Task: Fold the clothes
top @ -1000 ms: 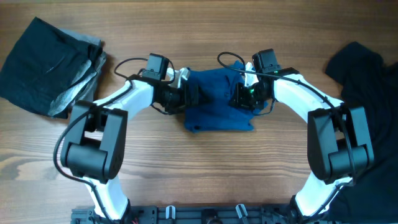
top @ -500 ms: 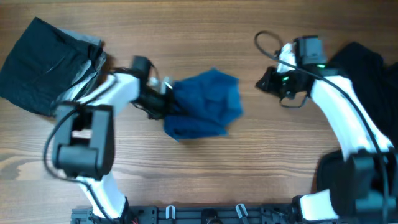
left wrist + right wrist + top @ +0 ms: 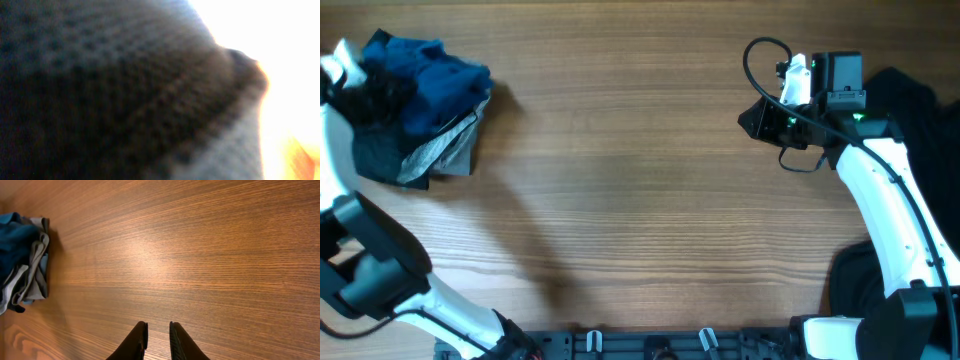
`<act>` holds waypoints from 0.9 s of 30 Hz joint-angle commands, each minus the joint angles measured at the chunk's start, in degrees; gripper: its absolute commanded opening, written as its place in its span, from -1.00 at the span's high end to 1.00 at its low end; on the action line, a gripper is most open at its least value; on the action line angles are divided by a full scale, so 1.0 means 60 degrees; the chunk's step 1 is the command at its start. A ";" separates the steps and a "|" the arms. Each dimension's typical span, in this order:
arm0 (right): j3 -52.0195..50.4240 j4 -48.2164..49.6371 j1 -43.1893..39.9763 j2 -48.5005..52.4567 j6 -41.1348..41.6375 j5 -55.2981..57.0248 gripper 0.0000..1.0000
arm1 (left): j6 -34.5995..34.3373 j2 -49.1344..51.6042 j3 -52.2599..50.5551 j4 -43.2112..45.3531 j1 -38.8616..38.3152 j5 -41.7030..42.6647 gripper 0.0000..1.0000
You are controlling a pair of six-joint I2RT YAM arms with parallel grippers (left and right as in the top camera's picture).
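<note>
The blue polo shirt lies bunched on top of the black and grey clothes at the table's far left corner. My left gripper is buried in the shirt's left edge and shut on it, its jaws hidden by cloth. In the left wrist view, dark and grey knit fabric fills the picture. My right gripper hovers over bare wood at the right. Its fingers stand a narrow gap apart with nothing between them. The right wrist view shows the blue shirt and the grey cloth far off at the left.
A heap of black clothes spreads along the table's right edge, beside and under the right arm. The wooden table stretches between the two piles. A black cable loops above the right wrist.
My left gripper closed on the blue shirt at the table's middle and dragged it left onto the black and grey pile. My right arm drew back to the right, away from the shirt.
</note>
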 commanded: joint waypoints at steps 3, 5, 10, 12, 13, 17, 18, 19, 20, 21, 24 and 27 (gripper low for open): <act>0.0080 0.0011 0.0029 0.0000 0.0036 0.0069 0.62 | 0.0087 0.0681 0.0029 -0.0597 0.0965 -0.2080 -1.00; 0.0080 -0.0022 0.0029 -0.0004 0.0011 0.0062 0.62 | 0.0131 0.0597 0.0033 -0.0685 0.0976 -0.2080 -1.00; 0.0102 -0.0586 0.0033 -0.0288 -0.0506 0.0069 0.65 | 0.0342 -0.1534 0.1224 -0.1683 0.1293 -0.1585 -1.00; 0.0211 -0.0648 0.0033 -0.0911 -0.0568 0.0066 0.65 | 0.0798 -0.2506 0.1519 -0.1687 0.1257 -0.0102 -0.99; 0.0390 -0.0736 0.0033 -0.1475 -0.0568 0.0069 0.66 | 0.1854 -0.3348 0.1541 -0.1829 0.1107 0.1217 -0.95; 0.1308 -0.1596 0.0073 -0.4018 -0.0565 0.0550 0.64 | 0.5060 -0.5683 0.1541 -0.3683 -0.0739 0.1155 -0.95; 0.1402 -0.1719 0.0087 -0.4488 -0.0565 0.0772 0.63 | 0.5056 -0.5985 0.1541 -0.3858 -0.1158 0.1031 -0.97; 0.1464 -0.1807 0.0087 -0.5144 -0.0561 0.1144 0.49 | 0.5053 -0.6331 0.1541 -0.4091 -0.1723 0.0856 -0.99; 0.1464 -0.1851 0.0084 -0.6040 -0.0572 0.1668 0.33 | 0.5049 -0.6666 0.1541 -0.4473 -0.2259 0.0714 -1.00; 0.1464 -0.1854 0.0084 -0.6535 -0.0572 0.1880 0.19 | 0.5045 -0.6972 0.1541 -0.4907 -0.2699 0.0659 -1.00; 0.1464 -0.2091 0.0084 -0.7861 -0.0557 0.2029 -0.91 | 0.5034 -0.7759 0.1541 -0.6164 -0.3308 0.0153 -1.00; 0.1453 -0.2546 0.0084 -0.8116 -0.0459 0.2029 -0.99 | 0.4983 -0.8295 0.1537 -0.7242 -0.3308 -0.1333 -1.00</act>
